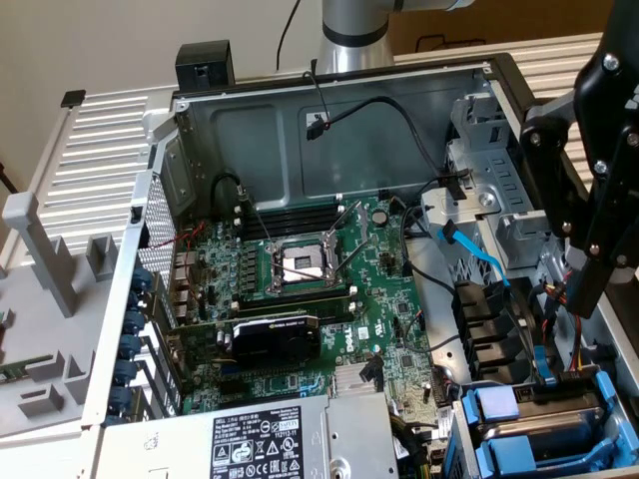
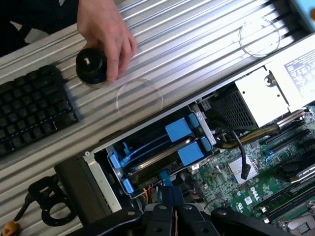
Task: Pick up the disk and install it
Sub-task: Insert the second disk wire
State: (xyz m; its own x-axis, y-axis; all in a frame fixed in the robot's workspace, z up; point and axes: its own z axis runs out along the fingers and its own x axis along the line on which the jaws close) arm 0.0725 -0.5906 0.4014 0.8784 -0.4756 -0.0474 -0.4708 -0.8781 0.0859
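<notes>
Currently, the gripper (image 1: 589, 269) is seen at the right edge of the exterior view, above the drive bay, clenched with nothing grasped. The disk (image 1: 539, 424) is seated in its blue carrier in the bay at the lower right corner of the case (image 1: 329, 90). In the wrist view, 1 hand (image 2: 106, 29) rests on a black knob (image 2: 91, 66) beside a keyboard (image 2: 32, 110).

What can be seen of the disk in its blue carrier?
The disk sits in the drive bay at the corner of the open computer case, beside the motherboard. Its bright blue plastic carrier shows two square tabs and rails along the sides; the dark body between them is mostly hidden. Thin blue plastic bars run along it. In the exterior view it lies at the lower right, under the black pincer, which is shut and holds nothing.
</notes>
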